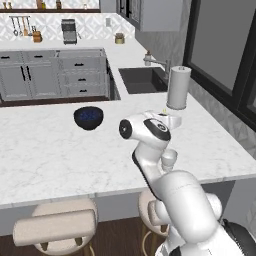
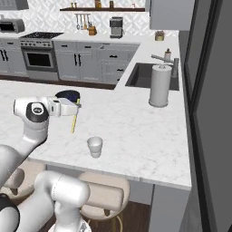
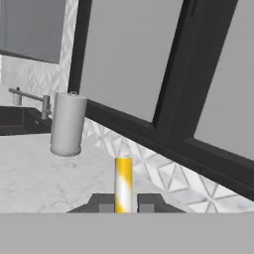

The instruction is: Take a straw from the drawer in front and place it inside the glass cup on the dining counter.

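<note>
The tool (image 2: 78, 108) is pinching a yellow-and-white straw (image 2: 74, 121), its jaws pressed onto it; in the hand view the straw (image 3: 123, 184) rises between the two dark fingertips (image 3: 106, 207). In the right base view the straw hangs down from the tool toward the marble top of the desk (image 2: 136, 131), just in front of a dark blue bowl (image 2: 68, 96). The glass cup (image 2: 94, 147) stands near the front edge of the desk, near the straw's lower end but apart from it, to the right and closer to the base. A paper towel roll (image 2: 159, 86) stands well apart, beside the sink (image 2: 145, 76).

From here the likely trouble is in the carry and the drop. The cup looks light and narrow, so a straw coming in off-centre or tilted could strike the rim and tip or slide the cup toward the desk's edge. Lowering too early could jam the straw tip on the marble. Letting go too high may let the straw bounce out.
</note>
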You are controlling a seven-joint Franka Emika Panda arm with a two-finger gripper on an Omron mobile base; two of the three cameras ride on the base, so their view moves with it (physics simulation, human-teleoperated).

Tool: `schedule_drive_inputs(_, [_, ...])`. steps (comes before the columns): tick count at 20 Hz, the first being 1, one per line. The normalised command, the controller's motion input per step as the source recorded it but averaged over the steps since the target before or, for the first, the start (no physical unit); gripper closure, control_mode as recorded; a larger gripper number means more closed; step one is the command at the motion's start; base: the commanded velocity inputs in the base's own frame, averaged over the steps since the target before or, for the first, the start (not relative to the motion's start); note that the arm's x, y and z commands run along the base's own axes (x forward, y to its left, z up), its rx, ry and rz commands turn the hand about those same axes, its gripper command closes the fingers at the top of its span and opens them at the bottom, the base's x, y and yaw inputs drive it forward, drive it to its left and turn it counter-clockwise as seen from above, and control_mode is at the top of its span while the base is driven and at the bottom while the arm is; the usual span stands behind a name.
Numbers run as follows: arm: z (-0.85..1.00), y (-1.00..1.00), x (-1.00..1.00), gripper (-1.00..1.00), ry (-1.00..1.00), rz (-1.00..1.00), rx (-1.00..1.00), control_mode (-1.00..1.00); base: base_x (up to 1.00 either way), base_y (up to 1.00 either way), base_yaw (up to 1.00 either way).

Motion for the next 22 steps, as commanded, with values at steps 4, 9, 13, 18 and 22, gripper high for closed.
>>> schedule_drive_inputs(4, [-0.22,-0.18,0.22,1.00,-0.02,-0.24,-0.17,-1.00,0.00,0.00,0.00])
schedule_drive_inputs(9, [-0.14,-0.31,0.26,1.00,0.00,-0.21,-0.08,-1.00,0.00,0.00,0.00])
schedule_drive_inputs(13, [-0.34,-0.21,0.14,1.00,0.00,-0.14,-0.01,-1.00,0.00,0.00,0.00])
schedule_drive_inputs(18, [-0.39,-0.08,0.01,1.00,0.00,-0.11,0.00,-1.00,0.00,0.00,0.00])
schedule_drive_inputs(22, [-0.14,-0.29,0.17,1.00,-0.03,-0.13,-0.01,-1.00,0.00,0.00,0.00])
